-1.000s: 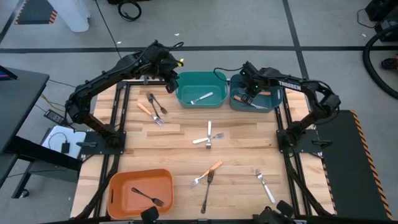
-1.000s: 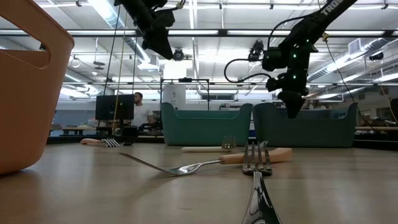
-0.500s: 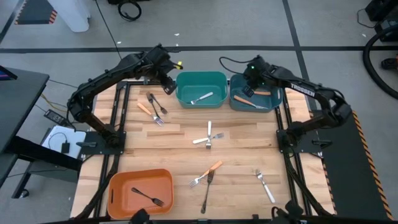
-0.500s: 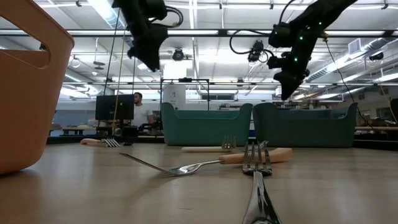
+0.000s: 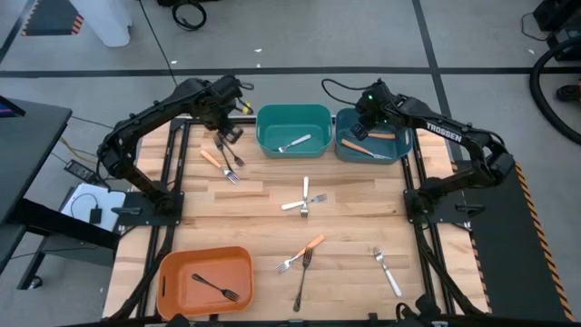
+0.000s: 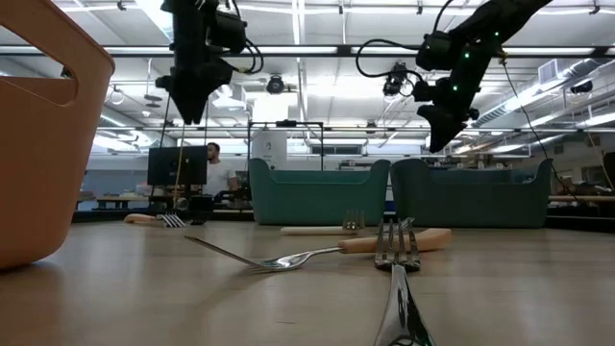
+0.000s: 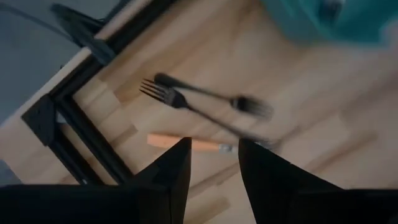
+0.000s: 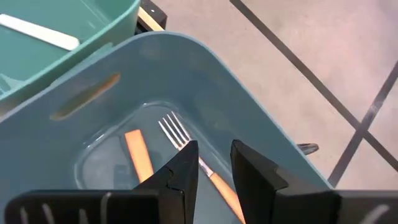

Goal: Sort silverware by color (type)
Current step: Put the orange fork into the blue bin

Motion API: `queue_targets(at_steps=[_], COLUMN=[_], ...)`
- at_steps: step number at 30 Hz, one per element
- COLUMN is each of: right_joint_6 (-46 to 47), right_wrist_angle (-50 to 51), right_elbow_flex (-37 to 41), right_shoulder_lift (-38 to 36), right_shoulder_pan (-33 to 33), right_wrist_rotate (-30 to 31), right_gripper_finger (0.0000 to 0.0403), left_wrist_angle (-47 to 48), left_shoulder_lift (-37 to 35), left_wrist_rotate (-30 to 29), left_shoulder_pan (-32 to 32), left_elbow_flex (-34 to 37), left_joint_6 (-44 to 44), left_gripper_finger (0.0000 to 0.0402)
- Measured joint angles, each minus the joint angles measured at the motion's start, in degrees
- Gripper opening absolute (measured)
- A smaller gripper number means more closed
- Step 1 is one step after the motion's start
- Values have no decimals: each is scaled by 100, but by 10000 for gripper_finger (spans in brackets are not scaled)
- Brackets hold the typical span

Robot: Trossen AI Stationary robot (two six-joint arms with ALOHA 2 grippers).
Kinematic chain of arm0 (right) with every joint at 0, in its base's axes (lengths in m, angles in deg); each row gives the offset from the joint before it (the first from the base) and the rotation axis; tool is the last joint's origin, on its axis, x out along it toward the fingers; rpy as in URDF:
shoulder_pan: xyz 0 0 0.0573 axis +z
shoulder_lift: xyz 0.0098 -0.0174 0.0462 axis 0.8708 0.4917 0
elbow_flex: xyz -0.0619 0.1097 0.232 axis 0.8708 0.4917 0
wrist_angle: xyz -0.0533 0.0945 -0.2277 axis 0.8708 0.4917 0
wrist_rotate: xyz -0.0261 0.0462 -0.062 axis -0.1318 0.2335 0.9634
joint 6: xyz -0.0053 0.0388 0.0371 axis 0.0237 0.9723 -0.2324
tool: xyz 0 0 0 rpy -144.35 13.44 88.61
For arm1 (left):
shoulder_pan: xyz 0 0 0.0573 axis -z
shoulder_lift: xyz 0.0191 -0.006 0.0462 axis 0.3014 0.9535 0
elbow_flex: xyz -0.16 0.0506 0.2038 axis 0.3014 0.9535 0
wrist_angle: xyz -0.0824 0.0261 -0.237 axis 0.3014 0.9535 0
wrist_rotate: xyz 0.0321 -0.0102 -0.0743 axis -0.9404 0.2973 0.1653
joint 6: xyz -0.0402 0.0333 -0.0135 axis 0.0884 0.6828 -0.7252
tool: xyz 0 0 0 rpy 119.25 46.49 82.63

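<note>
Currently the left gripper (image 5: 229, 130) hangs above the far left part of the wooden table (image 5: 263, 218), over a cluster of three forks. Its fingers (image 7: 165, 171) stand spread, with nothing between them. Below it lie two black forks (image 7: 205, 102), pointing opposite ways, and an orange-handled fork (image 7: 186, 143) just beside them.

The right gripper (image 5: 363, 125) hangs over the blue bin (image 5: 399, 150) at the far right. Its fingers (image 8: 180, 171) stand a little apart and hold nothing. Two orange-handled forks (image 8: 208, 168) lie on the floor of that bin. White lettering reading "TROSSEN" (image 5: 448, 133) runs along the right arm's forearm.

The green bin (image 5: 272, 143) beside the blue one contains one white-handled fork (image 5: 295, 143). The orange bin (image 5: 177, 272) at the near left corner contains one black fork (image 5: 216, 287).

Loose on the table:
- two white-handled forks (image 5: 304, 198), crossed, at the centre;
- an orange-handled fork (image 5: 301, 252) and a black fork (image 5: 302, 280), side by side, nearer the front edge;
- one white-handled fork (image 5: 386, 270) at the near right.

No other writing can be read.
</note>
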Motion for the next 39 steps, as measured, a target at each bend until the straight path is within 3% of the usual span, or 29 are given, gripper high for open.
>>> queue_targets(at_steps=[5, 9, 13, 17, 31, 39], right_joint_6=[299, 606, 949, 1126, 1861, 1958], right_wrist_angle=[44, 97, 199, 313, 511, 896], right_elbow_flex=[0, 0, 0, 0, 2, 2], right_shoulder_lift=[0, 0, 0, 0, 2, 2], right_shoulder_pan=[26, 31, 31, 31, 182, 644], right_wrist_rotate=[-90, -341, -498, -510, -534, -567], right_gripper_finger=[102, 102, 102, 102, 102, 102], left_wrist_angle=[-184, -222, -443, -1238, -3785, -4021], left_shoulder_lift=[-2, -2, -4, -4, 202, 442], left_wrist_rotate=[23, 462, 1240, 1751, 1391, 1401], left_shoulder_pan=[-41, -119, -16, 456, 2126, 2699], left_elbow_flex=[508, 882, 1159, 1417, 1515, 1517], left_joint_6=[1072, 1354, 815, 316, -120, -502], left_gripper_finger=[142, 141, 141, 141, 141, 141])
